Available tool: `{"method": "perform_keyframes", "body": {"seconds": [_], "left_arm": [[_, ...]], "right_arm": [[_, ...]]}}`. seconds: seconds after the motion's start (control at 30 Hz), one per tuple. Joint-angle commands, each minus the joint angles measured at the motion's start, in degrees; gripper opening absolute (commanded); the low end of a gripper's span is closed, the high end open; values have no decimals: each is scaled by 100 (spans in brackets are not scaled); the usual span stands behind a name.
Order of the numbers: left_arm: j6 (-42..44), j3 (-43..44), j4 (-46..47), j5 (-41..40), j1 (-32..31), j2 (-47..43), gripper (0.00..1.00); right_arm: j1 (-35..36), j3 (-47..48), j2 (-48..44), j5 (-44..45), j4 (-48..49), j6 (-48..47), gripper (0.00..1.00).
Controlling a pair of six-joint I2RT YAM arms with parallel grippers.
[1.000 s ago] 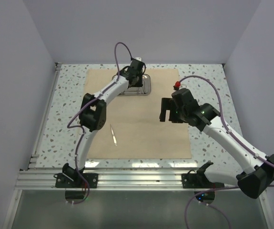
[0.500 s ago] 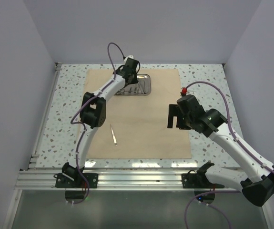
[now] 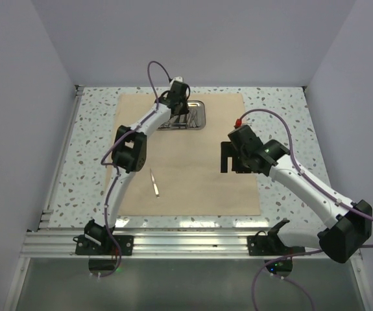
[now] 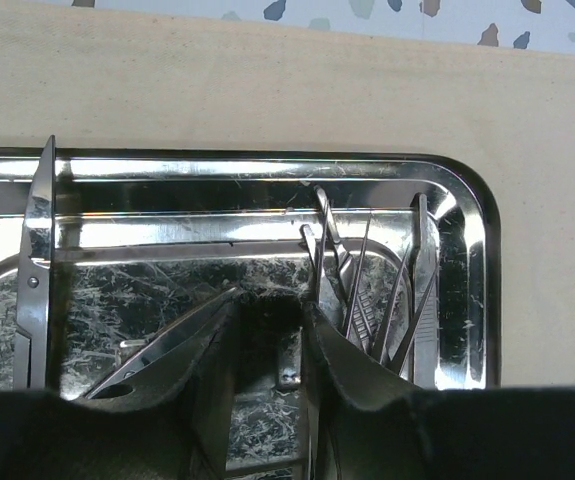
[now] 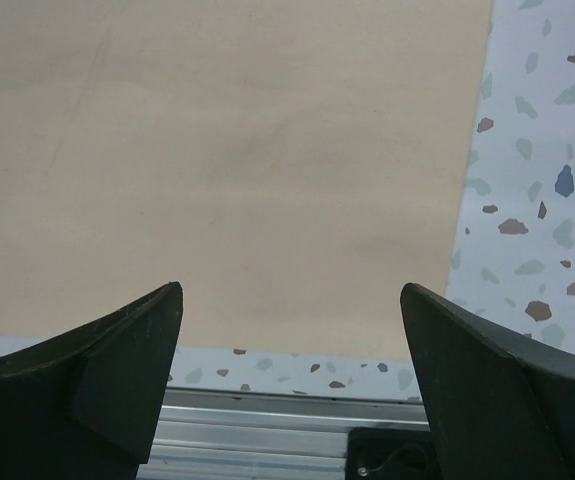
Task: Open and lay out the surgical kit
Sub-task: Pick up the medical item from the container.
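The left gripper [image 4: 272, 308] had slid slightly leftward inside the small shiny steel tray [image 4: 267, 168] on the far edge of the beige cloth wrap [image 5: 217, 150]. Its jaws were narrowed among the thin silver instruments [image 4: 367, 290], and it was unclear whether they pinched one. The right gripper [image 5: 290, 290] hovered spread and empty. Another pick seemed near.

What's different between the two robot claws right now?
The left gripper has its fingers close together; the right gripper has them spread wide. The left gripper hangs over the steel tray, among thin instruments; the right gripper hangs over bare cloth near its edge. Both have dark fingers and face down at the table.
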Motion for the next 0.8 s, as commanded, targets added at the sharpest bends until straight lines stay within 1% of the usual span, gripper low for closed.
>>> {"method": "perform_keyframes", "body": {"seconds": [0.0,0.1,0.3,0.43,0.77], "left_arm": [[99,287,337,35,12,106,35],[82,428,223,-79,12,151,35],[-50,-90,618,-71,12,-288,33],[-155,85,618,61,3,-262,33],[-191,-20,565,105,-41,-306,32]], "right_arm": [[-35,266,111,20,206,-137,94],[-70,318,173,20,224,-190,94],[-149,319,208,-6,268,-304,94],[-184,266,208,-67,303,-357,94],[-246,90,138,-173,382,-445,94]]}}
